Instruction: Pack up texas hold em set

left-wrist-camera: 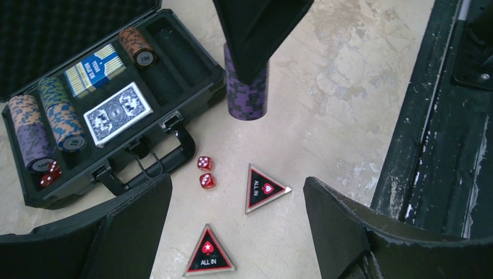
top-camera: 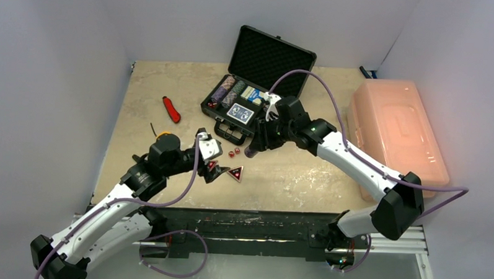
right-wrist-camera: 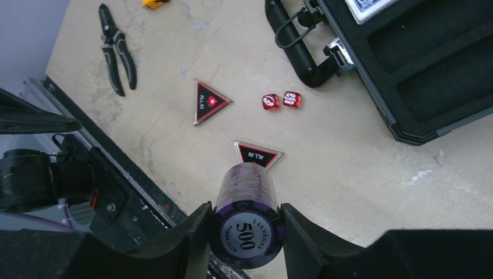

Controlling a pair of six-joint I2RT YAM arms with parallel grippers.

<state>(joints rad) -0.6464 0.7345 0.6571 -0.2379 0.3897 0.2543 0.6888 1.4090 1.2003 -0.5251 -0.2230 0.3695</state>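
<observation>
The black briefcase (top-camera: 269, 56) lies open at the back, with chip stacks (left-wrist-camera: 35, 133), two card decks (left-wrist-camera: 118, 113) and red dice (left-wrist-camera: 49, 173) in its foam; it also shows in the right wrist view (right-wrist-camera: 418, 75). My right gripper (right-wrist-camera: 245, 224) is shut on an upright purple chip stack (right-wrist-camera: 247, 203) in front of the case (top-camera: 251, 151); the stack is clear of the table. Two red dice (left-wrist-camera: 206, 172) and two triangular "ALL IN" buttons (left-wrist-camera: 264, 187) (left-wrist-camera: 209, 253) lie on the table. My left gripper (left-wrist-camera: 237, 192) is open and empty above them.
A large pink bin (top-camera: 397, 129) stands at the right. A red-handled tool (top-camera: 171, 109) lies left of the case. Black pliers (right-wrist-camera: 116, 49) lie on the table at the left. The black base rail (top-camera: 241, 223) runs along the near edge.
</observation>
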